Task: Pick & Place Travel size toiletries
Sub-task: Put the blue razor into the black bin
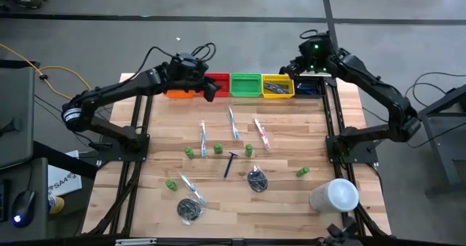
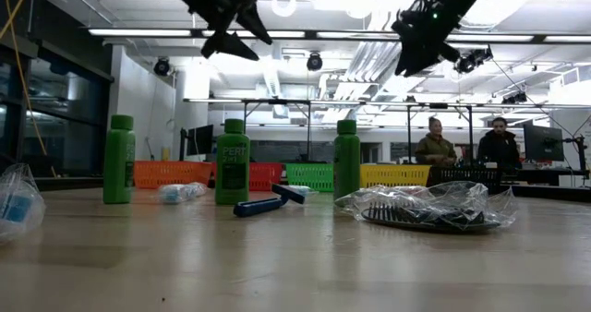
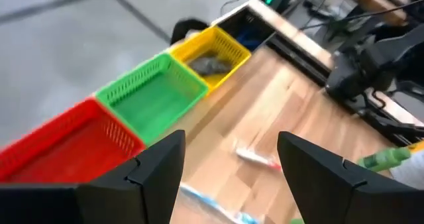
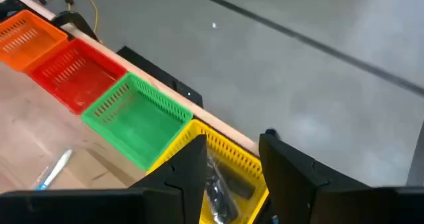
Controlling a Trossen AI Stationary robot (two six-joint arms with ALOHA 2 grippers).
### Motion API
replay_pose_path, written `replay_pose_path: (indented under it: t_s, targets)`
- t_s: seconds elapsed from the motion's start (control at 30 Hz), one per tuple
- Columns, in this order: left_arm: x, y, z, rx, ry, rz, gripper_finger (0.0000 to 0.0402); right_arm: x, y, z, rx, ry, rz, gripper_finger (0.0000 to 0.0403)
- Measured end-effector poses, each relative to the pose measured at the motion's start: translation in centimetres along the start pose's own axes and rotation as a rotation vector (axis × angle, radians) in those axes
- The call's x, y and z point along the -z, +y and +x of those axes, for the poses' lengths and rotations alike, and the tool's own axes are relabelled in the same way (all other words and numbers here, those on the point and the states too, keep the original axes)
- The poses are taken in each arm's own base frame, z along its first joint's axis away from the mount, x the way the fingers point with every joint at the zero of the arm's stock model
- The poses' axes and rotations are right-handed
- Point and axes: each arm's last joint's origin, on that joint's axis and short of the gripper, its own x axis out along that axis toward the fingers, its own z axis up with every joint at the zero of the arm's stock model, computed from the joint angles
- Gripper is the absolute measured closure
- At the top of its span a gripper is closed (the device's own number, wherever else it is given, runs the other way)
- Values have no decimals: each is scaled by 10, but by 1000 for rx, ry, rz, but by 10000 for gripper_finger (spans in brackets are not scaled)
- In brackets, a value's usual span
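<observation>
Past the left gripper (image 3: 228, 168), whose fingers are held apart, red (image 3: 59, 141), green (image 3: 152, 95) and yellow (image 3: 212, 52) bins are seen in a row along the table edge. A dark bundle (image 3: 211, 65) is seen in the yellow bin. A wrapped toothbrush (image 3: 255, 158) is seen lying on the wooden table (image 3: 278, 105).

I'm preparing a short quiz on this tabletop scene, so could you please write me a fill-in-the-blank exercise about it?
1. The green bin sits between the red bin and the ____ bin.
2. The only bin visibly holding grey items is the ____ one.
3. The left gripper hovers near the red bin with its fingers ____.
4. The large white cylinder lies on the table's ____ side, near the front edge.

Missing words: yellow; yellow; open; right
</observation>
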Motion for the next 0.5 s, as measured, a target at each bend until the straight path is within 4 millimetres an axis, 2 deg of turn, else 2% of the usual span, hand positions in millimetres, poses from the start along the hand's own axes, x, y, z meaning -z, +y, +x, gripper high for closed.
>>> replay_pose_path:
  t_s: [0.2, 0.33, 0.5]
  targets:
    - [17, -29, -4, -52, 61, -52, 160, -2, 0, -10, -8, -36, -34, 272]
    - [31, -43, -7, -90, 113, -118, 160, -2, 2, -17, -77, -51, -35, 272]
    - [42, -62, -11, -56, 141, -144, 160, 0, 3, -31, -162, -59, -48, 274]
